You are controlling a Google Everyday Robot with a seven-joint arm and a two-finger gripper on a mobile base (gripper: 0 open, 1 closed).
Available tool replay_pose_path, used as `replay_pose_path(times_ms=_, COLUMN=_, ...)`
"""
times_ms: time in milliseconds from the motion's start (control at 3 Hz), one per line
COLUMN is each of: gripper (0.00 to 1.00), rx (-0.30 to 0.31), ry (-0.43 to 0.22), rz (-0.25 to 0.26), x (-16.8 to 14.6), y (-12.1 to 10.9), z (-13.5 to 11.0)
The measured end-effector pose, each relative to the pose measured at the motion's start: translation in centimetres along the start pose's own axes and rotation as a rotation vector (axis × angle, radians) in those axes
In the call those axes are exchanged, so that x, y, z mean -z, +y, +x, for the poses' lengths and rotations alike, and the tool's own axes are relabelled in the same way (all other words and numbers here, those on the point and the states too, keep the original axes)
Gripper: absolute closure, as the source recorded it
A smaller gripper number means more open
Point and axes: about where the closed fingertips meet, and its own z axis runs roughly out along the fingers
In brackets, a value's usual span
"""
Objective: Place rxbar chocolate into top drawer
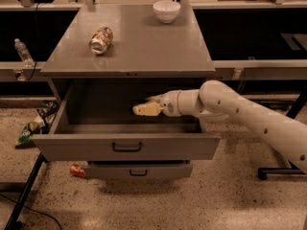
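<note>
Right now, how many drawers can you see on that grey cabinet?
2. The wide grey metal drawer with a dark bar handle stands open, the claw inside it; the shorter-fronted grey drawer sits just below. None appears hidden.

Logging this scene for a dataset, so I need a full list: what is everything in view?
cabinet: one, grey, centre.
can: one, orange-and-silver, on its side on the cabinet top.
bowl: one, white, back of the cabinet top.
top drawer: one, grey, pulled open.
lower drawer: one, grey, slightly open beneath it.
water bottle: one, clear, ledge at picture left.
snack bag: one, green, floor at picture left.
wrapper: one, red, floor by the lower drawer.
arm: one, white, reaching in from picture right.
claw: one, pale tan, inside the top drawer.
</note>
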Motion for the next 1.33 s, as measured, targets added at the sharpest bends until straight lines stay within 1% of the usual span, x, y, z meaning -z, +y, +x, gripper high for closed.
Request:
replay_pose_path(times_ms=333, gripper=0.0, rx=0.006, ry=0.02, rz=0.022, x=1.6, y=-0.1, z=-0.4)
replay_pose_path(times_ms=667, gripper=0.0, rx=0.012, ry=0.032, rz=0.063, x=3.7, y=-0.4, z=-1.1)
replay_pose_path(times_ms=1000, gripper=0.18, rx=0.023, ry=-0.006, rz=0.071, x=5.8, y=-0.9, z=-2.8)
replay_pose_path(times_ms=1333, gripper=0.42, rx=0.058, ry=-0.036, rz=0.077, x=8.3, y=-0.9, z=-5.5)
